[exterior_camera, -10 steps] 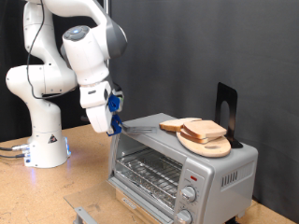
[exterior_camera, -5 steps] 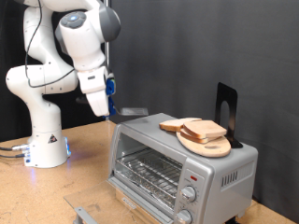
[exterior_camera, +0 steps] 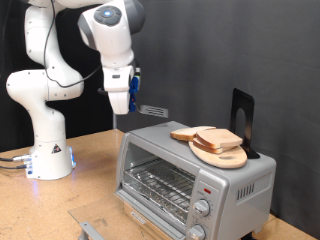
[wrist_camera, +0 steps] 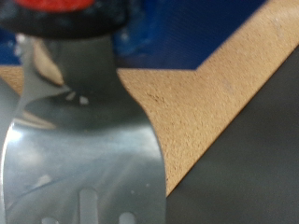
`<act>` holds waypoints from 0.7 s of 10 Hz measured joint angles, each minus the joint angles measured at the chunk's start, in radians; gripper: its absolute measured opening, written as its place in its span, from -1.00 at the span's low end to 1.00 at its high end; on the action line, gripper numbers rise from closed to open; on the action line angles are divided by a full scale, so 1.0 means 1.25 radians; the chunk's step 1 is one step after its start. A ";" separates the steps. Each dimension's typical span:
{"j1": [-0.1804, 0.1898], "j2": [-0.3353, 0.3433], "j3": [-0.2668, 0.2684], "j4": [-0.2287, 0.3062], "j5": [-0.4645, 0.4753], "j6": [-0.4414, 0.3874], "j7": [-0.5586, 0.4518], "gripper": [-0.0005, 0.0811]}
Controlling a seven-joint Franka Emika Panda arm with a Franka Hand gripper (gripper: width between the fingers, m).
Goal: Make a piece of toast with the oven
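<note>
1. Currently clenched: gripper closed on the handle of a metal spatula. Hangs high over the table, above and to the exterior view's left of the oven, well apart from it.
2. Shows in the wrist view as a slotted, shiny spatula blade below a red handle end, with bare tan table behind and nothing resting on the blade.
3. Piece of toast: flat on the oven's roof, just beside a round wooden board. Not touched by the tool.
4. Second slice on that board, partly overlapping the first or touching it; cannot tell which.
5. Black stand upright behind the board, at the exterior view's right.
6. Oven door folded down open, with the wire rack visible through the open front and bare of bread. Two knobs at the front right.
7. Step in hand, as a judgement: tool gripped and carried in the air, early in the task, with no bread moved and nothing in the oven.
8. Demands of any move toward the bread, again as a judgement: blade brought level and low against the roof, edge aimed under the crust and not into it, and care not to push the slice into the board or off the roof.
</note>
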 joint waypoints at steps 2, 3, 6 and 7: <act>-0.001 0.016 0.028 0.006 0.022 0.029 0.093 0.22; -0.001 0.027 0.039 0.010 0.024 0.042 0.127 0.22; -0.004 0.065 0.059 0.018 0.023 0.096 0.189 0.22; -0.006 0.074 0.062 0.018 0.023 0.131 0.193 0.22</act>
